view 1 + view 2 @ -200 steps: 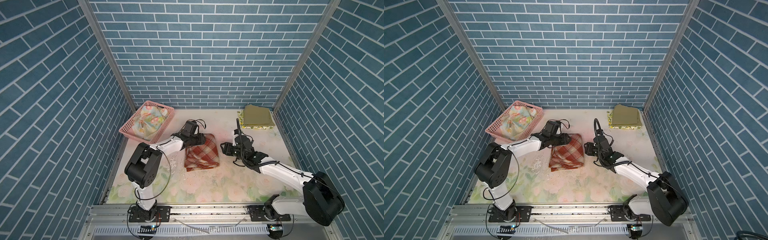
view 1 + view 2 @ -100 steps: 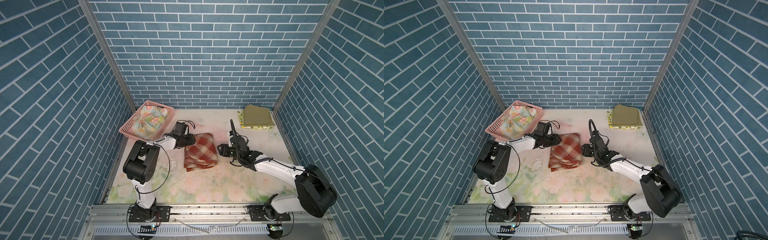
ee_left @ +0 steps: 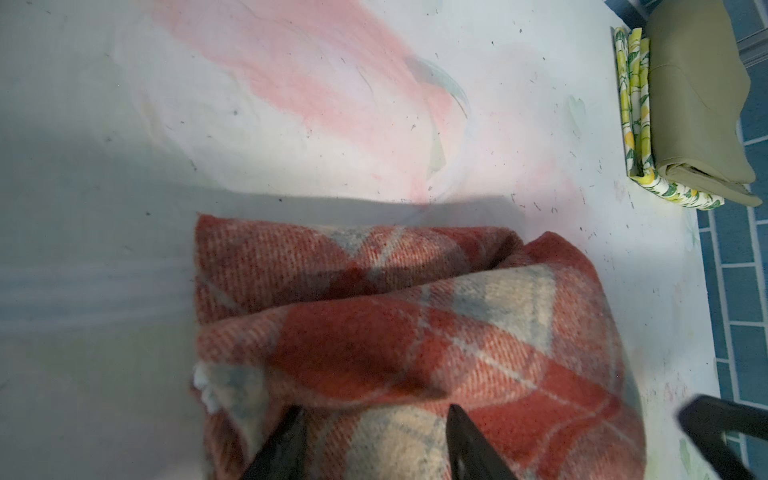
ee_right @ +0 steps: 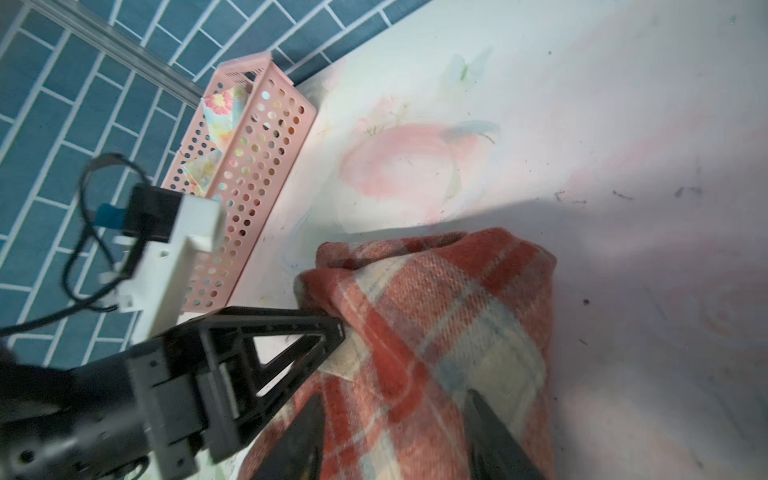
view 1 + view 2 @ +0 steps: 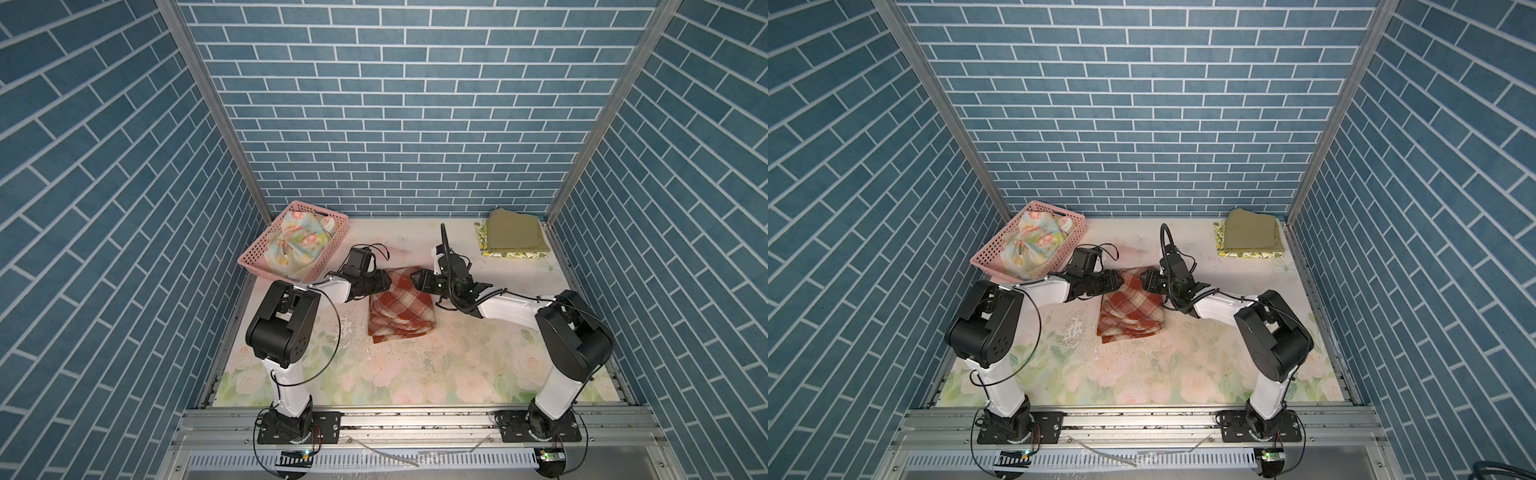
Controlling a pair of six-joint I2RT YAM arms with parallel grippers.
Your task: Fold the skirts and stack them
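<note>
The rust-red and cream plaid skirt (image 5: 401, 307) (image 5: 1131, 309) lies folded mid-table, its far edge bunched up. My left gripper (image 5: 384, 282) (image 3: 375, 410) is at its far left corner, open, with plaid cloth (image 3: 415, 311) between the fingers. At the far right corner my right gripper (image 5: 417, 280) (image 4: 391, 397) is open too, straddling the plaid cloth (image 4: 436, 311). In the back right corner the olive skirt (image 5: 515, 235) (image 3: 698, 104) lies folded on the lemon-print skirt (image 5: 511, 254) (image 3: 636, 104). The pastel floral skirt (image 5: 297, 245) sits crumpled in the basket.
The pink perforated basket (image 5: 253, 259) (image 4: 257, 166) stands at the back left, close behind my left arm. A faded rose-printed covering (image 5: 415, 374) spreads over the table. Blue brick walls close in three sides.
My right gripper has moved left onto the plaid skirt's far right corner, its jaws a little narrower. My left gripper drew back left, then stayed still at the far left corner.
</note>
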